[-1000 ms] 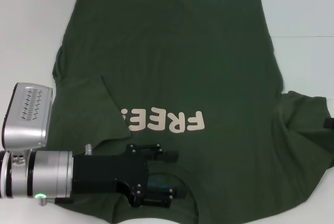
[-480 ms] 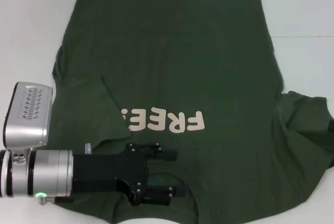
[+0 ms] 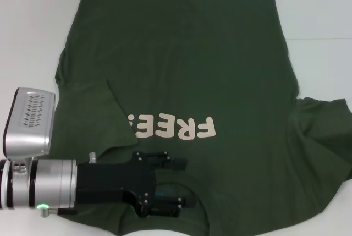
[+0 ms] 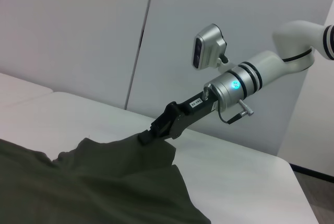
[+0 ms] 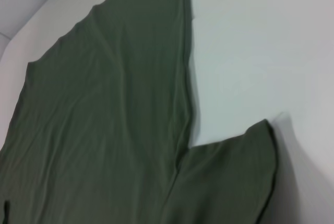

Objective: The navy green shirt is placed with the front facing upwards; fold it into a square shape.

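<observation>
One shirt (image 3: pixel 181 54) lies face up on the bench (image 3: pixel 33 16), its cream lettering (image 3: pixel 173 127) reading upside down to me, so the hem is on the far side of the lettering and the collar (image 3: pixel 204 200) on my side of it.

I count two sleeves. The one on my left of the lettering (image 3: pixel 96 118) is already turned in, lying as a flap on the body with its tip just beside the last letter. The one on my right of the lettering (image 3: pixel 322 137) is spread out on the bench, rumpled.

I judge the sleeve stage to be half done, and the right sleeve is the step in hand.

Two grippers are at work. My left gripper (image 3: pixel 168 184) sits on my side of the lettering, over the collar, its fingers spread wide and holding nothing. The cloth between them lies flat.

My right gripper (image 4: pixel 148 136) is well out to the right of the lettering, beyond the head view. From my left wrist I see its fingers closed on the sleeve's edge, with the cloth drawn up to them in a peak.

The next move calls for carrying that edge in towards the lettering and laying it flat, so it mirrors the left flap. After that comes the hem-to-collar fold.
</observation>
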`<state>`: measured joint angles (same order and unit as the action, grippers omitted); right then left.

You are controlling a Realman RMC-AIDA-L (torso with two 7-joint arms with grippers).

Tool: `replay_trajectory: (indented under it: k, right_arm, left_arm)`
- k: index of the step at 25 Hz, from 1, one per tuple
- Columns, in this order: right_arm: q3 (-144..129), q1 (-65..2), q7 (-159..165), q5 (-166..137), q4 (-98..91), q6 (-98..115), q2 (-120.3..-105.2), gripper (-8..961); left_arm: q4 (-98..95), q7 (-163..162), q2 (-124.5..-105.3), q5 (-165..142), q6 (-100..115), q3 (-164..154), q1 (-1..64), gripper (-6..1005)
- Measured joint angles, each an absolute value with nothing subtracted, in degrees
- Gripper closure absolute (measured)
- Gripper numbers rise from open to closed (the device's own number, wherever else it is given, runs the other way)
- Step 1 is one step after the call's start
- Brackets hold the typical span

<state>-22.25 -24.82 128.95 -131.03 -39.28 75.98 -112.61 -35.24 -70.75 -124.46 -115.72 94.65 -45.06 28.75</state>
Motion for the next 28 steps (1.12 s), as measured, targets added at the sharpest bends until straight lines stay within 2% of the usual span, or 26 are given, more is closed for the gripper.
replay_trajectory:
  k: [4,11,17,22,24,25,26,28]
  right_arm:
    - [-21.88,-25.28,128.65,-131.03,-39.28,75.39,-111.82,940]
    - [-22.3,-27.85,127.38,-131.08,-39.42,73.8,-110.94,940]
    - [-24.13,-30.52,127.09,-131.35,-39.27,73.91,-110.95,939]
    - [-26.81,-32.91,127.08,-131.13,-39.28,75.43,-111.86,939]
    - [-28.33,-34.24,127.08,-131.08,-39.31,76.82,-112.65,939]
    - [-30.25,-35.88,127.08,-131.07,-39.45,78.35,-113.72,939]
    - [-30.25,-35.88,127.08,-131.07,-39.45,78.35,-113.72,940]
    - [-32.1,-37.52,127.08,-131.05,-39.53,79.06,-114.63,940]
  left_arm:
    - [-35.15,-70.77,-124.45,-115.37,94.8,-44.82,28.71,198]
    - [-33.98,-70.83,-124.45,-115.15,94.67,-44.36,28.71,198]
    - [-33.68,-70.83,-124.45,-114.85,94.65,-43.43,28.58,199]
    - [-33.38,-70.83,-124.36,-114.62,94.64,-42.42,28.56,198]
    - [-33.3,-70.83,-124.24,-114.53,94.59,-41.99,28.6,198]
    - [-33.29,-70.83,-124.21,-114.47,94.58,-41.74,28.66,199]
    - [-33.29,-70.83,-124.18,-114.46,94.57,-41.57,28.68,199]
    - [-33.3,-70.83,-124.14,-114.42,94.57,-41.15,28.79,199]
